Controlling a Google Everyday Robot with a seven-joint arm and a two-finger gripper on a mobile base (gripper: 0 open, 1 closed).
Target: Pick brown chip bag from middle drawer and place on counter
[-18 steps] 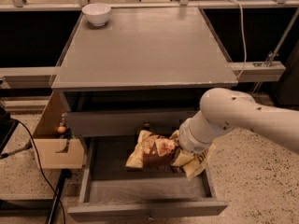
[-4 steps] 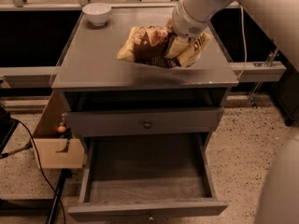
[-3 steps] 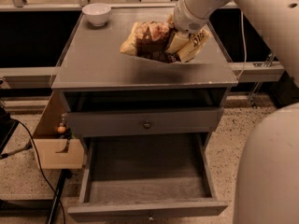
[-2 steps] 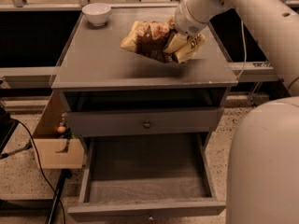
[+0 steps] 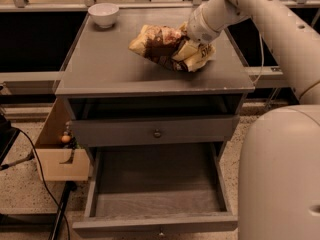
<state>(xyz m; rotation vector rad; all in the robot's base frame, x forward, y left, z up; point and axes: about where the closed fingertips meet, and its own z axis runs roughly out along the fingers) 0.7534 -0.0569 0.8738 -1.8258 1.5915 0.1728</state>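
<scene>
The brown chip bag (image 5: 161, 45), crinkled dark brown with pale yellow ends, is over the right half of the counter (image 5: 110, 64), tilted, with its shadow just beneath it. My gripper (image 5: 189, 43) is at the bag's right end, shut on it, mostly hidden by my white wrist and the bag. I cannot tell if the bag touches the counter. The middle drawer (image 5: 155, 196) stands pulled out below, its grey tray bare.
A white bowl (image 5: 103, 14) sits at the counter's back left corner. A shut drawer front with a round knob (image 5: 157, 133) is above the open drawer. A cardboard box (image 5: 60, 159) and black cables (image 5: 37, 166) lie left. My white body (image 5: 280, 174) fills the lower right.
The bag has left the drawer and now hangs in my gripper over the counter. In the last second it sank slightly toward the counter top.
</scene>
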